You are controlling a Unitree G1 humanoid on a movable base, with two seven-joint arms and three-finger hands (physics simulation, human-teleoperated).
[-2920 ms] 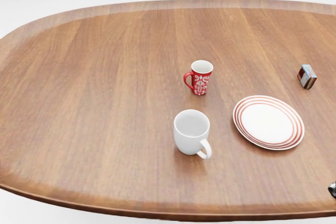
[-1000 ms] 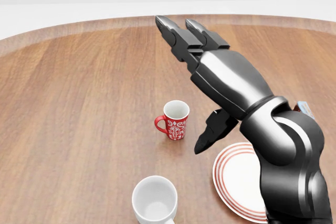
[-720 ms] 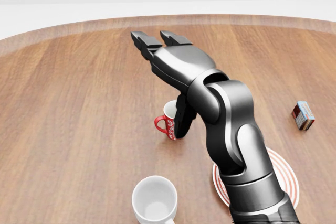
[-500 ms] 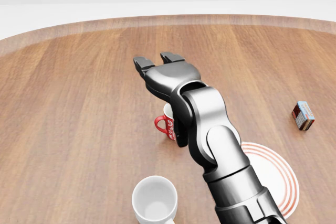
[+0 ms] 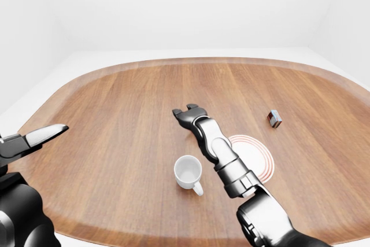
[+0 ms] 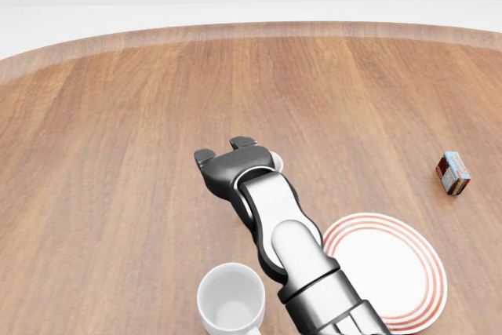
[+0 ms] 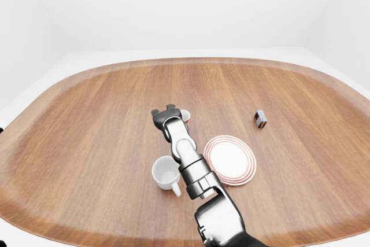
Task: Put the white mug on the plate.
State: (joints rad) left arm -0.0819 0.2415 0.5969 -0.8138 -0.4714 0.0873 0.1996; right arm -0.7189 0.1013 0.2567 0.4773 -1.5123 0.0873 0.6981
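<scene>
Reach is being made by the right hand (image 6: 227,164) across the wooden table (image 6: 94,154), its arm stretched out from the lower right of the head view. Its fingers are seen spread apart at the far end of the arm, with nothing held between them; the thumb is hidden under the palm, so its position cannot be told.

The white mug (image 6: 230,300) is found well short of that hand, down along the arm on its left side, upright and empty, with its handle turned toward the robot in the right-eye view. It is not touched by any finger. The hand is judged to have been carried past the mug, so it would have to be drawn down toward the robot and lowered beside the mug wall before a grasp can be made.

The plate (image 6: 392,272), white with red rings, lies on the other side of the arm, near the forearm and bare. The arm is thus placed between mug and plate, and the mug would have to be lifted across that line.

A red mug (image 7: 185,116) is mostly covered by the hand; only a sliver of it is seen just beyond the knuckles. It is judged the likeliest thing to be knocked. A small box (image 6: 453,173) sits well off to the right. The left hand (image 5: 43,135) is held out at the far left of the left-eye view, fingers extended and empty.
</scene>
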